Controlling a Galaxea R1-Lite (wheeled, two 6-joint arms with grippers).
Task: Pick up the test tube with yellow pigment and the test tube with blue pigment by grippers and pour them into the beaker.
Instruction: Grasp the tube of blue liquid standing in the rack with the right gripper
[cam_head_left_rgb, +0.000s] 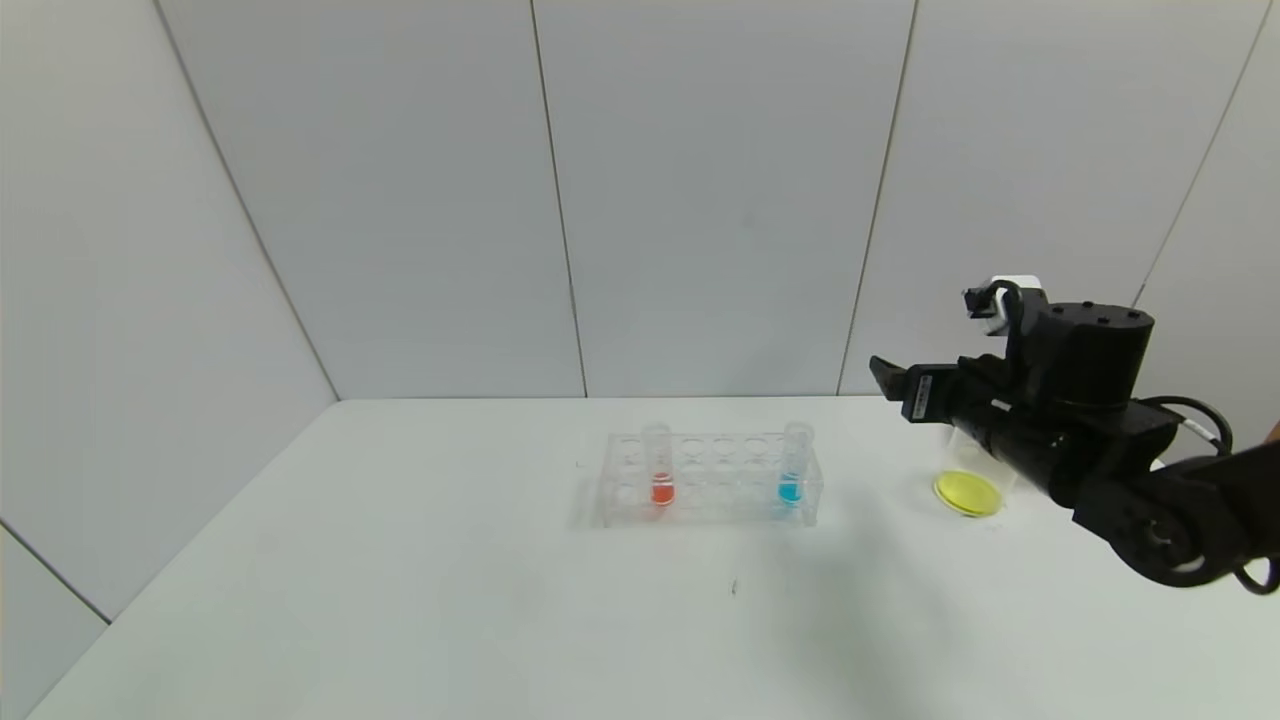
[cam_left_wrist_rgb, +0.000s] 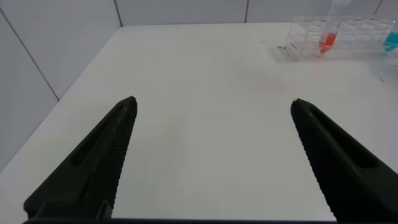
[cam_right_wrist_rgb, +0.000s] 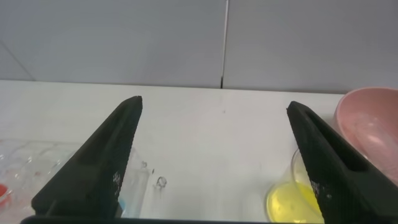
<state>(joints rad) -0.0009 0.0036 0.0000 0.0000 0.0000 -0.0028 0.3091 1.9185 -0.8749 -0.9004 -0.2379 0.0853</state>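
Observation:
The test tube with blue pigment (cam_head_left_rgb: 792, 470) stands upright at the right end of a clear rack (cam_head_left_rgb: 725, 472). It also shows in the left wrist view (cam_left_wrist_rgb: 392, 42). The beaker (cam_head_left_rgb: 968, 490) stands right of the rack with yellow liquid in its bottom, partly behind my right arm; it also shows in the right wrist view (cam_right_wrist_rgb: 292, 202). The test tube with yellow pigment is not in view. My right gripper (cam_head_left_rgb: 893, 380) is open and empty, raised above the table just left of the beaker (cam_right_wrist_rgb: 214, 103). My left gripper (cam_left_wrist_rgb: 212, 101) is open and empty over bare table, far from the rack.
An orange-red tube (cam_head_left_rgb: 659, 472) stands near the rack's left end (cam_left_wrist_rgb: 328, 37). A pink bowl (cam_right_wrist_rgb: 373, 124) sits beyond the beaker in the right wrist view. The white table (cam_head_left_rgb: 500, 600) ends at grey wall panels behind and to the left.

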